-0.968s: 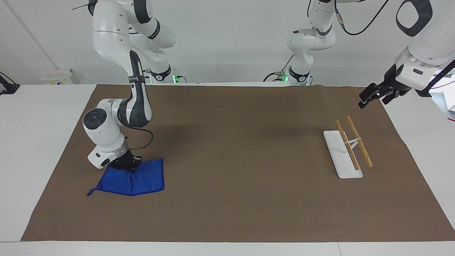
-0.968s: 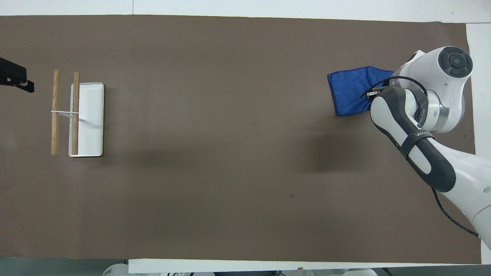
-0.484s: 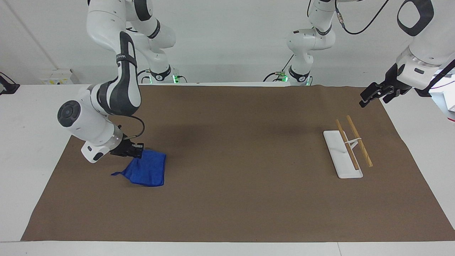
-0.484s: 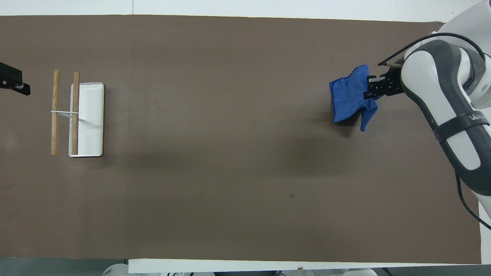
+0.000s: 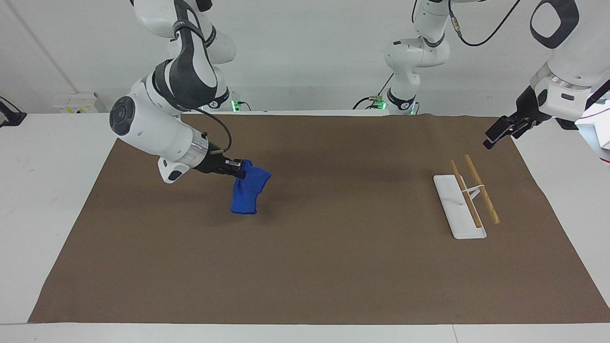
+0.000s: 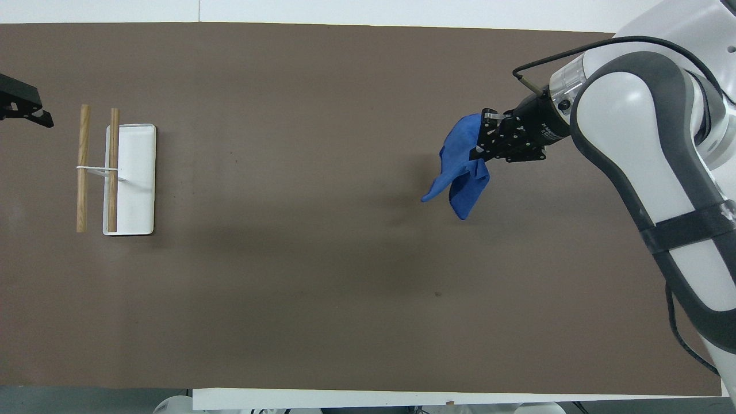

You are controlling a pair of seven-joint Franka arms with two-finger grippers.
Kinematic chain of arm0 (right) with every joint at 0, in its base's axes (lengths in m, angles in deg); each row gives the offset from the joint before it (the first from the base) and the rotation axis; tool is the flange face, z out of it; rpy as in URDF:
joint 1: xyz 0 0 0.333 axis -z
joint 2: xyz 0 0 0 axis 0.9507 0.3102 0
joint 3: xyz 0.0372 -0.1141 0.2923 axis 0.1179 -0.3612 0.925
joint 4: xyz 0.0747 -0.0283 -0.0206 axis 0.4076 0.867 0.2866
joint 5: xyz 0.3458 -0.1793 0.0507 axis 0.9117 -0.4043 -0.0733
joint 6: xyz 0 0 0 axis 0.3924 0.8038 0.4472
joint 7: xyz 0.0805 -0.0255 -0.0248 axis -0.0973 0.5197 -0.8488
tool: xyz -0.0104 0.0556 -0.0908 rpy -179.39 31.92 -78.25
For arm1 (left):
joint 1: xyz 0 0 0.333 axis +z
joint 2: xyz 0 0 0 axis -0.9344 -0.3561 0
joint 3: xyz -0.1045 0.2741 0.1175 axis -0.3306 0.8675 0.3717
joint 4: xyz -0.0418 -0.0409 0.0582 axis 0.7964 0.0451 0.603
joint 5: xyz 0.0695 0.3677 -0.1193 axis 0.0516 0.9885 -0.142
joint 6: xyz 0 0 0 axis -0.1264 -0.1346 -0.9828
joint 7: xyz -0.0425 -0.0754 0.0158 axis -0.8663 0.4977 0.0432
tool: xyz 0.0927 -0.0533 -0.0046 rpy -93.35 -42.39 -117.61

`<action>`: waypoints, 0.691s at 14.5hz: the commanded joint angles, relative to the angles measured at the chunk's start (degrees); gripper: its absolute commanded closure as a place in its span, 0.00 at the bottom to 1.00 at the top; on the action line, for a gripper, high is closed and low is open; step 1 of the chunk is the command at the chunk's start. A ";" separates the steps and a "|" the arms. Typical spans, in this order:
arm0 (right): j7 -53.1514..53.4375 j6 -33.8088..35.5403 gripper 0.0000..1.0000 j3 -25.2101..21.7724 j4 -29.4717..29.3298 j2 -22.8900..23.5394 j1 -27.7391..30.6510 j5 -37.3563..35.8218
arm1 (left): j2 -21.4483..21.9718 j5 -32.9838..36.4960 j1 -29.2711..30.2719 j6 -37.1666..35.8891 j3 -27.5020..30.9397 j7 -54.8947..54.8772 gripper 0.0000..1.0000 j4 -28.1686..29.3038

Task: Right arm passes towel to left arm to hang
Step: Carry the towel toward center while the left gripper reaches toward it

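My right gripper (image 5: 239,169) is shut on the bright-blue towel (image 5: 247,191) and holds it in the air over the brown mat, toward the right arm's end. The towel hangs down bunched from the fingers, clear of the mat; it also shows in the overhead view (image 6: 460,169), with the right gripper (image 6: 483,137) at its upper edge. My left gripper (image 5: 494,132) hangs in the air near the mat's corner at the left arm's end, close to the rack; only its tip (image 6: 31,112) shows in the overhead view.
A white rack (image 5: 461,206) with two wooden rails (image 5: 482,194) stands on the brown mat (image 5: 333,257) at the left arm's end; it also shows in the overhead view (image 6: 131,179). White tabletop borders the mat.
My right gripper lifted the towel off the mat and carried it up and toward the middle of the table. The towel went from lying flat to hanging bunched. The left gripper barely moved.
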 commanded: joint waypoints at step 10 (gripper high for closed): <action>21.60 -16.44 1.00 0.16 5.69 -2.18 -13.61 24.79 | -1.43 -1.11 -17.84 18.95 -0.09 49.07 0.02 5.40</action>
